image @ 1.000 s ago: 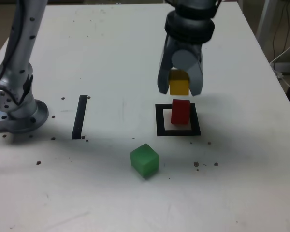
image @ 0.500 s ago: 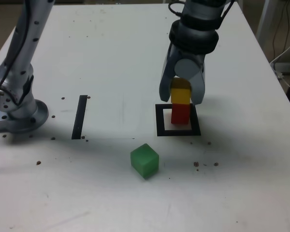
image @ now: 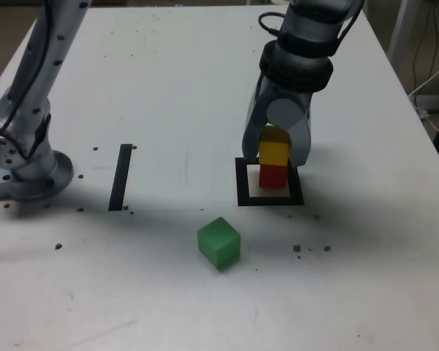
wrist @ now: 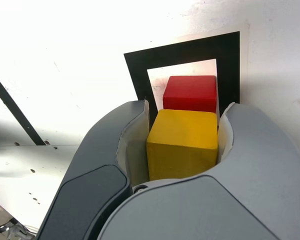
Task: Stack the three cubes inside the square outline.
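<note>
We see the gripper clamped on the yellow cube, one fingertip on either side of it. We find it above the square outline, directly over the red cube. From these views we cannot tell whether the yellow cube touches the red one.

In the exterior view, we see the red cube standing on the pale centre of the square outline, towards the right side of its frame. The wrist view shows us the red cube partly hidden behind the yellow one, with bare pale surface beside it inside the black tape.

We see the green cube outside the square outline, on the worktop, nearer the camera and to the exterior view's left of it. A straight black tape strip lies well apart from the square outline, also to the exterior view's left. Farther beyond the strip on that same side, we see the round grey base of the arm.
</note>
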